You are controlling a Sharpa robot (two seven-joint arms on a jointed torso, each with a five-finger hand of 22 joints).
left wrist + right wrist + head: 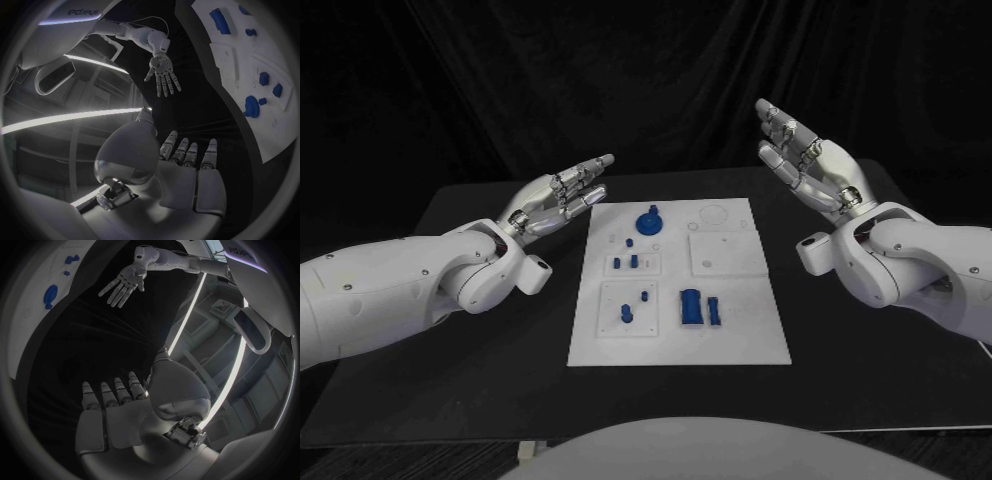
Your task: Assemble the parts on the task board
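Head view: both silver hands, left (pixel 563 197) and right (pixel 808 160), hover empty with fingers apart, flanking the white rectangular task board (pixel 733 330) carrying small blue parts (pixel 692 305).

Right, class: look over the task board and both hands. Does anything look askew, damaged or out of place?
Nothing stands out. The task board lies flat and roughly square on the table, with the blue parts resting on it, none off the plate. The left hand and right hand are held open on either side, fingers apart, holding nothing.

A flat, matte black rectangular table (pixel 473 380) carries one thing directly on its top: the white rectangular task board (pixel 747 340), lying flat at its middle.
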